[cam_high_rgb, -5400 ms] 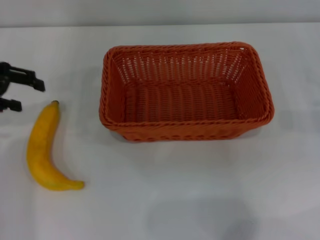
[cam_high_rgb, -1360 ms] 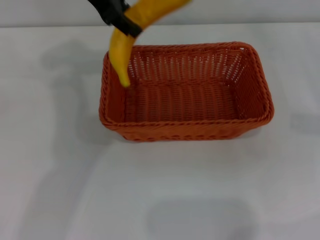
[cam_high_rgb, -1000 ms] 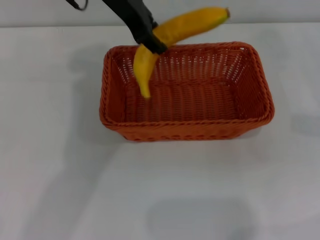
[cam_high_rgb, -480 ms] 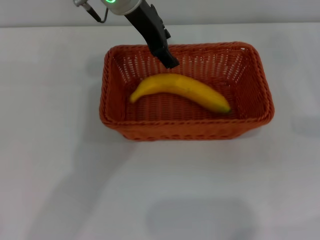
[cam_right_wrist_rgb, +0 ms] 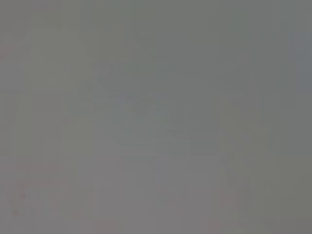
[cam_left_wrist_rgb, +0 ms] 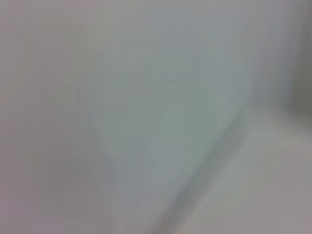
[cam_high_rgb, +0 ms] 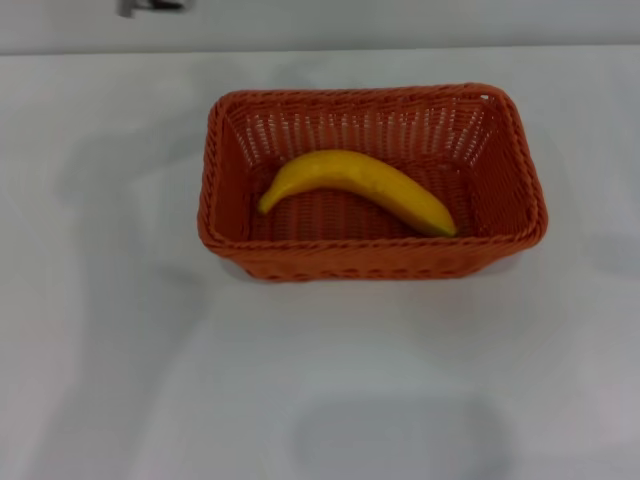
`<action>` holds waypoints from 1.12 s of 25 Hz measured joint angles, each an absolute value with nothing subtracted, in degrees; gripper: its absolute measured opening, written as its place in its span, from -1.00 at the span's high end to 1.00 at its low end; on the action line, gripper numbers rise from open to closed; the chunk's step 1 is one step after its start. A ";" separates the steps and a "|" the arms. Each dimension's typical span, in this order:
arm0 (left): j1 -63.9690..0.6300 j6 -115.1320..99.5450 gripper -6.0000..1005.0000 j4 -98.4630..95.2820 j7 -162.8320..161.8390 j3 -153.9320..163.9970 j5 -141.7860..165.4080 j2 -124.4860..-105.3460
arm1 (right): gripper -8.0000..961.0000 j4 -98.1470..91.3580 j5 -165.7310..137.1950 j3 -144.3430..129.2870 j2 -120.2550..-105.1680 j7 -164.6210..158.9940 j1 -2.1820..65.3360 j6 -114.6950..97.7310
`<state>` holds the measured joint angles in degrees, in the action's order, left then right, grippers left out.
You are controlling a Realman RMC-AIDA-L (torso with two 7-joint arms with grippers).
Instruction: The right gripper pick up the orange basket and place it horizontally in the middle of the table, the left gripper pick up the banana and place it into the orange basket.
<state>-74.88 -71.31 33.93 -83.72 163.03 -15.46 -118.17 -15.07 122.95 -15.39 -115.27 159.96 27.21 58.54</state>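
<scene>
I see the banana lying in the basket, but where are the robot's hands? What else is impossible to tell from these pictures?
- Left end effector: the head view shows only a grey scrap of arm, cut off by the top edge.
- Right end effector: in no view.
- Both wrist views: blank blur, nothing recognisable.
- Basket: its near wall hides the floor strip behind it, below the banana.
- Banana's underside: hidden in the head view.

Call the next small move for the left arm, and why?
Probably just finish retracting and park. The banana lies flat inside the orange basket, which sits lengthwise mid-table. Neither gripper is in view, and only a sliver of arm shows at the head view's top edge.
</scene>
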 joint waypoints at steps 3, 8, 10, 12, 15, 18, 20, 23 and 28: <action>-63.92 -77.93 -0.57 30.56 -76.01 163.02 -41.90 -116.11 | -0.79 -14.95 122.95 -15.64 -115.26 159.96 27.20 58.50; -48.31 -81.73 -0.57 19.35 -63.12 163.03 -73.98 -116.04 | -0.79 -14.21 122.95 -15.80 -115.24 159.78 27.06 58.59; -43.07 -83.76 -0.57 15.82 -55.28 162.96 -82.59 -117.48 | -0.79 -13.68 122.93 -15.80 -115.23 159.65 27.00 58.75; -38.95 -84.24 -0.56 12.67 -47.83 162.91 -89.17 -118.95 | -0.79 -12.77 122.95 -15.11 -115.22 159.46 26.96 58.91; -33.11 -84.26 -0.56 3.96 -31.69 162.87 -94.94 -119.28 | -0.79 -10.65 123.02 -14.07 -115.27 159.61 26.89 60.22; -27.95 -83.74 -0.57 -3.58 -14.64 161.41 -97.81 -119.46 | -0.79 -9.25 123.01 -13.97 -115.37 159.94 26.65 61.21; -26.66 -83.61 -0.57 -5.44 -11.95 160.50 -99.16 -119.55 | -0.79 -8.37 123.02 -14.10 -115.56 160.03 26.62 61.62; -22.78 -81.24 -0.58 -8.25 -9.59 159.53 -101.67 -119.44 | -0.79 -6.96 123.10 -14.01 -115.55 160.04 26.47 62.01; -20.65 -80.02 -0.58 -8.18 -9.41 159.73 -101.46 -119.51 | -0.79 -6.00 123.18 -14.00 -115.64 160.06 25.83 62.60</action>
<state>-20.65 -80.02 -8.18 -9.41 159.73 -101.46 -119.51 -6.00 123.18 -14.00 -115.64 160.06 25.83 62.60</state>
